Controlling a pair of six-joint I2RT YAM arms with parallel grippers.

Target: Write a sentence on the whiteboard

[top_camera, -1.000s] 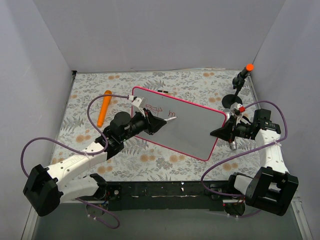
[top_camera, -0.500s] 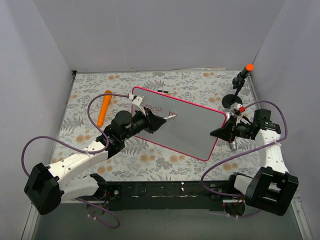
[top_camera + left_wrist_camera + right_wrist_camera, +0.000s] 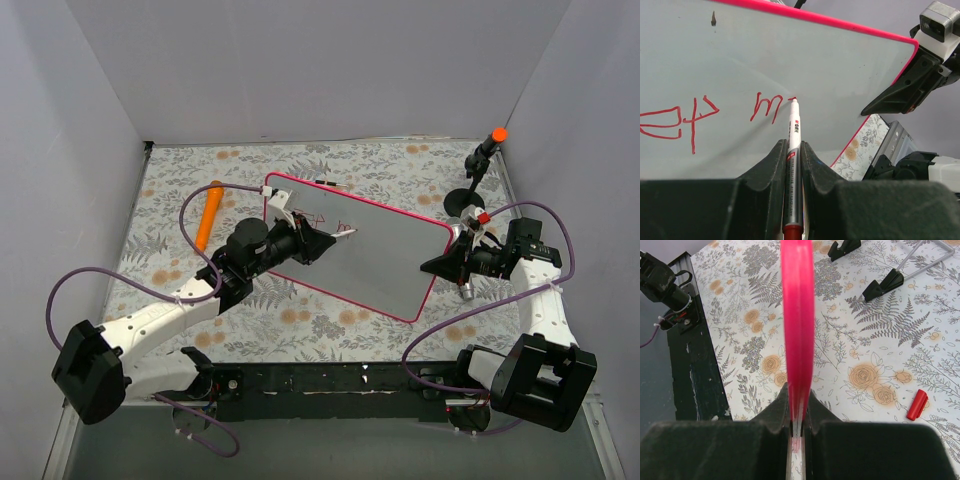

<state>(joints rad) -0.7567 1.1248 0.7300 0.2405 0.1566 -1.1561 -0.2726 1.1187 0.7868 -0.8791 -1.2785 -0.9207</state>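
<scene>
The whiteboard (image 3: 385, 255), white with a pink-red frame, is propped up at a tilt in the middle of the table. My left gripper (image 3: 322, 240) is shut on a white marker pen (image 3: 793, 150) whose tip touches the board face (image 3: 840, 75). The sentence (image 3: 695, 117) shows as red strokes to the left of the tip, ending right at the tip. It also shows in the top view (image 3: 322, 219). My right gripper (image 3: 447, 262) is shut on the board's right edge, seen edge-on in the right wrist view (image 3: 797, 330).
An orange marker-like stick (image 3: 208, 214) lies at the back left. A black stand with an orange tip (image 3: 486, 150) stands at the back right. A red pen cap (image 3: 917, 404) lies on the floral cloth. Two black feet (image 3: 882, 283) and a wire frame sit under the board.
My left gripper has moved the pen rightward along the board, adding red strokes. The right arm and the board have stayed still.
</scene>
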